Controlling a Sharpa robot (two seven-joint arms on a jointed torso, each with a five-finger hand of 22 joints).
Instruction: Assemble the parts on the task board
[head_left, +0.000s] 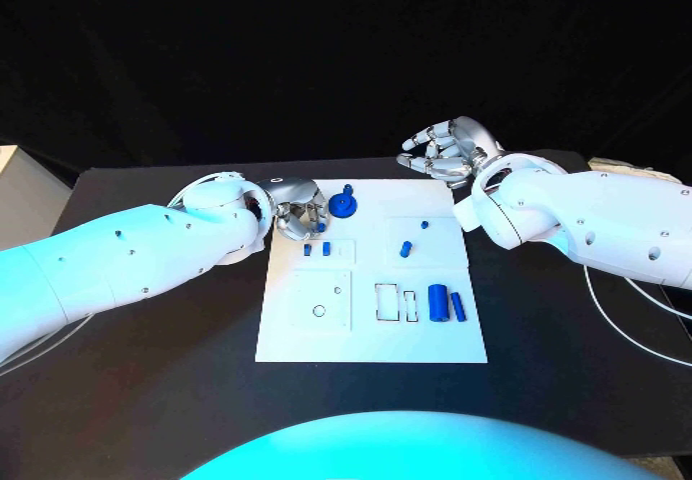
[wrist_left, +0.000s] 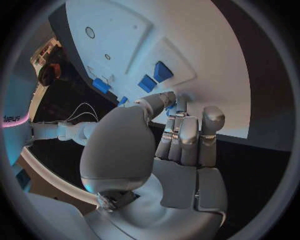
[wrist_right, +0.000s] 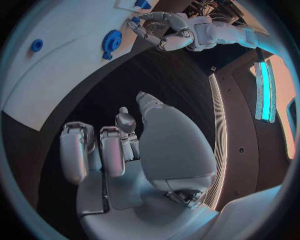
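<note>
The white task board (head_left: 369, 330) lies mid-table. My left hand (head_left: 296, 205) is over its far left corner, fingers curled. In the left wrist view the left hand (wrist_left: 156, 150) is opening above the board, a small blue part (wrist_left: 170, 107) by its fingertips. A round blue part (head_left: 343, 205) stands beside that hand. Two small blue blocks (head_left: 317, 249) lie just nearer, also seen as the blocks (wrist_left: 155, 76). Two blue cylinders (head_left: 447, 304) rest at the board's right. My right hand (head_left: 450, 150) hovers beyond the far right corner, fingers curled in, nothing in it.
More small blue pieces (head_left: 407, 248) lie mid-board. Outlined rectangular slots (head_left: 392, 300) and an oval hole (head_left: 317, 312) mark the near half. White cables (head_left: 635, 300) trail on the black table (head_left: 144, 400) at the right.
</note>
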